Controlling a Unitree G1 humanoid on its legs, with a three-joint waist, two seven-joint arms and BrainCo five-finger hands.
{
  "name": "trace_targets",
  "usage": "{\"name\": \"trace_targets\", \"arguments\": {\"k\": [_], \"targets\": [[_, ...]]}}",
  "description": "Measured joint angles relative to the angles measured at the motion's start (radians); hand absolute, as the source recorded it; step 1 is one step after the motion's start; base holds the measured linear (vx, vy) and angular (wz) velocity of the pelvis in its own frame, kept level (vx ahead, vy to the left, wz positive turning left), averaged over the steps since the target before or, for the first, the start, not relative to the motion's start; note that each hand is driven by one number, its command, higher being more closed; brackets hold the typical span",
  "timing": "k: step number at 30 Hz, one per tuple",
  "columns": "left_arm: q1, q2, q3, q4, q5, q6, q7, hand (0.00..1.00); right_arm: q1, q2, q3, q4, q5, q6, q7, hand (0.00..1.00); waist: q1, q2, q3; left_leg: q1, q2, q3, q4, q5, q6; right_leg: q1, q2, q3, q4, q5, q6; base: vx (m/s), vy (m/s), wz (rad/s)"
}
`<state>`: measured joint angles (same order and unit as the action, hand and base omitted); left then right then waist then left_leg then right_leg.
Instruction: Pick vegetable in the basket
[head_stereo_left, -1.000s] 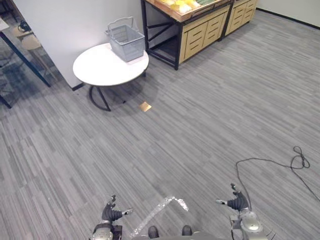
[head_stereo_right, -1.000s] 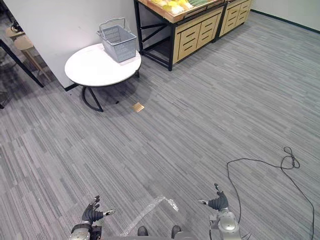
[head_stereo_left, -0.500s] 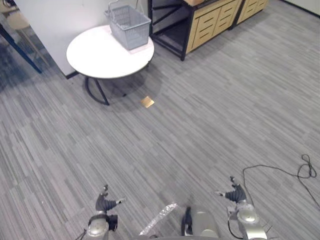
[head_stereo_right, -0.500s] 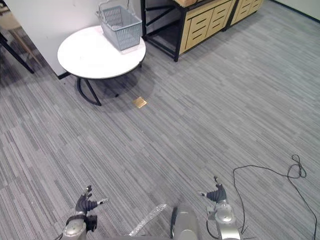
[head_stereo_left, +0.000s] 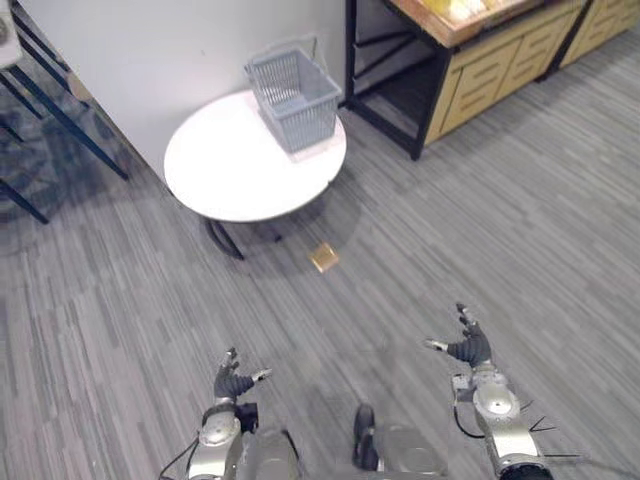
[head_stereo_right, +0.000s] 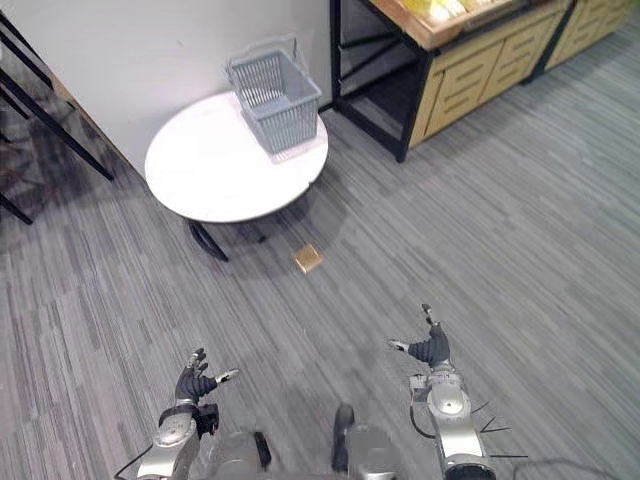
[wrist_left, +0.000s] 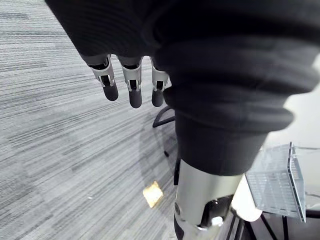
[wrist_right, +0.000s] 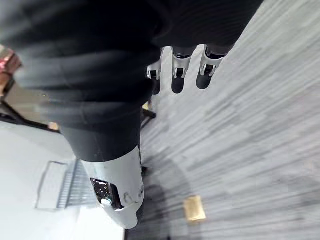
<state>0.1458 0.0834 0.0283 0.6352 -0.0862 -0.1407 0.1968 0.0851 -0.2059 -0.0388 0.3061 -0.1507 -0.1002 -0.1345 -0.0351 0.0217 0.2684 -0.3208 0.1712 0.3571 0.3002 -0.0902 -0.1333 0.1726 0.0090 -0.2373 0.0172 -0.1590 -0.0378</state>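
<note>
A floor (head_stereo_left: 520, 250) of grey striped carpet is seen, closed off at the far side by a white wall (head_stereo_left: 180, 50). Dark metal legs (head_stereo_left: 60, 110) are set against that wall, well ahead of the left hand and off to its left.

The left hand (head_stereo_left: 232, 378) is held low over the floor, released, with the fingers (wrist_left: 131, 92) straight, the thumb spread and nothing grasped. A round white counter (head_stereo_left: 230, 170) is placed well ahead of this hand. A grey wire basket (head_stereo_left: 295, 97) is set upright on the counter's far right part, close to the wall, well apart from both hands. A small tan square (head_stereo_left: 324, 257) lies flat on the floor just beside the counter's near edge, ahead of both hands and between them.

The right hand (head_stereo_left: 465, 345) is likewise held low over the floor, released, its fingers (wrist_right: 177, 75) straight and its thumb spread, with nothing grasped. Far ahead of it, a wooden stand (head_stereo_left: 480, 60) with drawers is placed to the right of the basket. Yellow produce (head_stereo_left: 455, 8) is laid on the stand's top, well apart from the hands; its kind cannot be told.
</note>
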Motion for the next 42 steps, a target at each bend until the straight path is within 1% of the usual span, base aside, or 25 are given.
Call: {"name": "trace_targets", "arguments": {"k": [2,3,4,5,6,7,9,10,12,14,16,18,19,20,21,23,25,28,31,32,33,35,36,38,42], "targets": [[0.014,-0.002,0.000,0.000,0.000,0.001,0.000,0.00,0.004,0.000,0.001,0.000,-0.002,0.000,-0.001,0.00,0.000,0.015,-0.007,0.000,-0.027,-0.028,-0.139,0.049,0.028,0.057,0.008,0.018,-0.015,-0.029,0.040,0.52,0.150,-0.40],[0.018,0.001,0.002,0.001,0.001,0.002,0.000,0.00,0.024,0.004,0.005,-0.026,-0.018,-0.001,-0.006,0.00,0.010,0.009,-0.017,0.003,-0.047,-0.047,-0.132,0.162,0.118,0.107,-0.007,0.036,-0.004,-0.084,0.062,0.61,0.227,-0.45],[0.026,0.002,0.002,0.001,0.001,0.002,0.000,0.00,0.038,0.006,0.009,-0.042,-0.022,-0.001,-0.006,0.00,0.017,-0.002,-0.033,-0.003,-0.060,-0.045,-0.105,0.201,0.155,0.108,-0.027,0.046,0.020,-0.110,0.077,0.87,0.328,-0.21],[0.016,-0.003,-0.003,0.000,0.007,0.002,-0.001,0.00,0.062,0.015,0.003,-0.066,-0.027,-0.005,-0.008,0.00,0.014,-0.037,-0.055,-0.023,-0.097,-0.034,-0.040,0.140,0.193,0.079,-0.085,0.044,0.109,-0.142,0.116,0.50,0.187,0.09],[0.009,-0.008,-0.009,0.000,0.011,0.002,-0.001,0.00,0.066,0.019,0.002,-0.068,-0.032,-0.007,-0.008,0.00,0.015,-0.041,-0.059,-0.022,-0.108,-0.036,-0.019,0.106,0.198,0.051,-0.107,0.046,0.187,-0.150,0.129,0.76,0.266,0.25],[0.008,-0.008,-0.029,0.002,0.021,0.002,-0.004,0.00,0.062,0.030,-0.002,-0.067,-0.043,-0.007,-0.015,0.00,0.016,-0.055,-0.062,0.017,-0.146,-0.042,0.001,0.047,0.209,-0.048,-0.168,0.050,0.475,-0.137,0.135,0.51,0.176,0.21],[0.010,0.001,-0.030,0.004,0.022,0.007,-0.003,0.00,0.051,0.038,0.011,-0.067,-0.061,-0.007,-0.015,0.00,0.007,-0.072,-0.062,0.093,-0.193,-0.049,-0.009,-0.003,0.223,-0.154,-0.243,0.060,0.790,-0.050,0.140,0.69,0.216,0.40],[0.012,0.006,-0.037,0.005,0.022,0.007,-0.001,0.00,0.023,0.043,0.043,-0.064,-0.069,-0.006,-0.015,0.00,0.000,-0.067,-0.060,0.162,-0.207,-0.065,-0.010,-0.046,0.229,-0.222,-0.266,0.080,0.958,-0.071,0.119,0.62,0.149,0.36],[0.013,0.013,-0.042,0.005,0.022,0.007,0.000,0.00,-0.023,0.046,0.105,-0.065,-0.079,-0.010,-0.014,0.00,0.000,-0.050,-0.056,0.277,-0.206,-0.079,-0.049,-0.065,0.231,-0.301,-0.257,0.070,1.031,-0.111,0.076,0.60,0.078,0.17],[-0.008,0.030,-0.068,0.007,0.022,0.006,0.000,0.00,-0.082,0.051,0.138,-0.093,-0.096,-0.016,-0.014,0.00,-0.002,-0.027,-0.049,0.395,-0.185,-0.099,-0.110,-0.066,0.230,-0.411,-0.220,0.028,0.936,-0.158,0.064,0.59,0.003,0.31],[-0.028,0.031,-0.079,0.029,0.022,0.003,0.000,0.00,-0.121,0.045,0.151,-0.098,-0.097,-0.027,-0.015,0.00,-0.007,-0.014,-0.046,0.447,-0.160,-0.109,-0.125,-0.066,0.229,-0.488,-0.186,-0.003,0.748,-0.152,0.062,0.55,-0.112,0.36],[-0.048,0.040,-0.101,0.066,0.022,0.002,-0.001,0.00,-0.153,0.025,0.181,-0.101,-0.097,-0.030,-0.016,0.00,-0.009,-0.011,-0.049,0.487,-0.131,-0.117,-0.123,-0.096,0.180,-0.528,-0.129,0.023,0.473,-0.043,0.071,0.61,-0.200,0.47],[-0.048,0.054,-0.108,0.080,0.022,0.003,-0.002,0.00,-0.158,0.015,0.197,-0.118,-0.098,-0.029,-0.016,0.00,-0.010,-0.039,-0.058,0.515,-0.143,-0.138,-0.116,-0.140,0.109,-0.515,-0.110,0.078,0.251,0.127,0.074,0.44,-0.171,0.69],[-0.048,0.048,-0.110,0.092,0.023,0.004,-0.003,0.00,-0.159,0.003,0.207,-0.134,-0.100,-0.030,-0.015,0.00,-0.016,-0.048,-0.059,0.542,-0.143,-0.158,-0.100,-0.188,0.057,-0.507,-0.117,0.106,0.233,0.295,-0.008,0.54,-0.219,0.56],[-0.063,0.016,-0.120,0.116,0.024,0.006,-0.004,0.00,-0.190,-0.023,0.222,-0.131,-0.111,-0.023,-0.015,0.00,-0.003,0.016,-0.056,0.537,-0.079,-0.169,-0.079,-0.200,0.046,-0.514,-0.074,0.102,0.294,0.265,-0.001,0.49,-0.205,0.57],[-0.070,0.015,-0.141,0.123,0.045,0.006,-0.022,0.00,-0.199,-0.042,0.222,-0.144,-0.135,-0.020,-0.015,0.00,-0.016,0.020,-0.056,0.511,-0.062,-0.200,0.031,-0.145,0.014,-0.490,-0.097,0.067,0.381,0.141,-0.005,0.45,-0.234,0.67],[-0.065,0.008,-0.144,0.126,0.052,0.006,-0.022,0.00,-0.199,-0.052,0.259,-0.145,-0.154,-0.017,-0.014,0.00,-0.010,0.024,-0.050,0.448,-0.015,-0.218,0.273,-0.065,0.000,-0.390,-0.097,0.033,0.364,0.083,-0.009,0.33,-0.235,0.63],[-0.029,0.003,-0.146,0.126,0.051,0.006,-0.023,0.00,-0.230,-0.059,0.329,-0.187,-0.177,-0.021,-0.014,0.00,0.000,0.026,-0.050,0.354,0.047,-0.145,0.447,-0.100,0.043,-0.224,-0.077,-0.001,0.232,0.068,0.000,0.27,-0.196,0.21],[-0.014,0.004,-0.147,0.120,0.052,0.007,-0.024,0.00,-0.266,-0.062,0.378,-0.212,-0.197,-0.034,-0.010,0.00,-0.001,0.038,-0.056,0.279,0.025,-0.107,0.264,-0.105,0.052,-0.186,-0.072,-0.005,0.159,0.082,0.006,0.22,-0.067,-0.03],[-0.009,0.003,-0.147,0.120,0.052,0.007,-0.024,0.00,-0.277,-0.071,0.400,-0.211,-0.213,-0.033,0.000,0.00,0.001,0.046,-0.057,0.279,0.005,-0.113,0.116,-0.095,0.043,-0.176,-0.066,-0.005,0.148,0.100,-0.002,0.24,0.014,-0.11],[-0.008,0.001,-0.155,0.120,0.052,0.007,-0.025,0.00,-0.288,-0.087,0.422,-0.211,-0.227,-0.033,0.007,0.00,0.000,0.073,-0.064,0.286,-0.006,-0.122,-0.031,-0.036,0.034,-0.176,-0.048,-0.003,0.141,0.101,-0.003,0.24,0.037,-0.12],[-0.010,0.000,-0.158,0.122,0.056,0.007,-0.034,0.00,-0.303,-0.094,0.436,-0.202,-0.249,-0.032,0.008,0.00,0.000,0.093,-0.056,0.295,-0.001,-0.123,-0.119,0.049,0.055,-0.175,-0.020,0.003,0.139,0.097,0.005,0.20,0.102,-0.11],[-0.020,0.007,-0.159,0.121,0.061,0.007,-0.044,0.00,-0.323,-0.083,0.453,-0.170,-0.277,-0.030,0.009,0.00,-0.002,0.070,-0.055,0.314,-0.024,-0.120,-0.170,0.069,0.059,-0.180,-0.033,0.016,0.133,0.100,0.018,0.18,0.134,-0.08],[-0.026,0.008,-0.172,0.121,0.061,0.006,-0.044,0.00,-0.357,-0.084,0.469,-0.140,-0.307,-0.030,0.008,0.00,-0.001,0.066,-0.054,0.332,-0.041,-0.108,-0.223,0.089,0.070,-0.182,-0.048,0.024,0.119,0.102,0.029,0.09,0.108,-0.04],[-0.046,0.027,-0.184,0.120,0.062,0.004,-0.042,0.00,-0.522,-0.078,0.514,-0.011,-0.405,-0.030,-0.003,0.00,0.001,0.095,-0.045,0.308,-0.079,-0.090,-0.308,0.129,0.092,-0.246,-0.070,0.047,0.099,0.127,0.054,0.02,0.090,-0.09]]}}
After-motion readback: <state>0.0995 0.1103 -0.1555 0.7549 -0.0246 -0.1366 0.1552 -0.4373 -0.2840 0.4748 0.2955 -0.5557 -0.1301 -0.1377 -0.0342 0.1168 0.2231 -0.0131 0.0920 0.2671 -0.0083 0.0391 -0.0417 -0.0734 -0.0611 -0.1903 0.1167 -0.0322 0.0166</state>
